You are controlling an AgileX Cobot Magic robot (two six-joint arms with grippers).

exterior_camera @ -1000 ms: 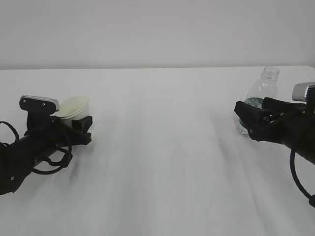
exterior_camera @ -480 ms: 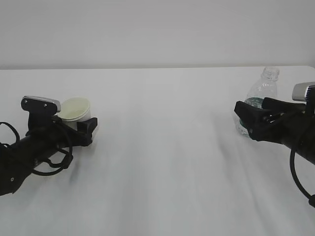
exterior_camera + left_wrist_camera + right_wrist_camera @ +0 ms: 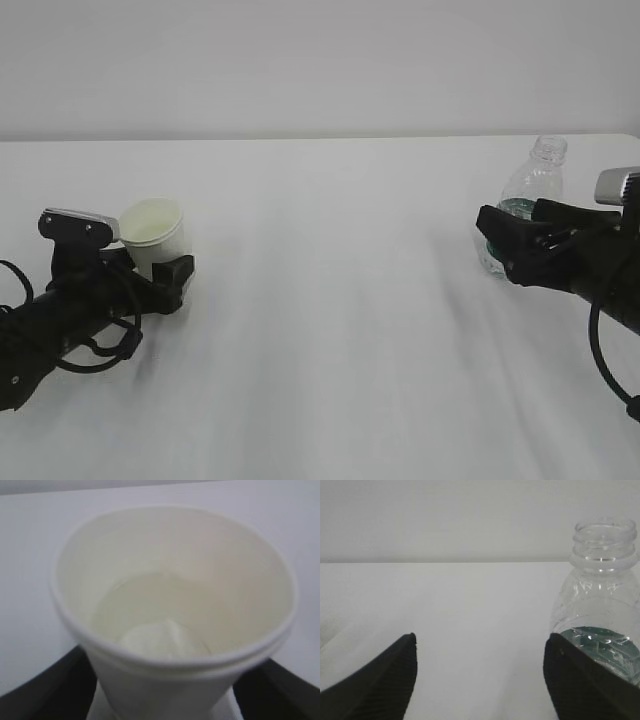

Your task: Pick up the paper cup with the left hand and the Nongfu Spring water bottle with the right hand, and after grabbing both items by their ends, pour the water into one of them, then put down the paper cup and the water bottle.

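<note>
Left wrist view: paper cup (image 3: 172,625) upright between tool (image 3: 170,700) fingers.

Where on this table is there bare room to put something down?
The wide white stretch of table between the small white paper cup on the left and the clear plastic bottle on the right is bare. It is crowded only around those two, where the black claws sit.
</note>
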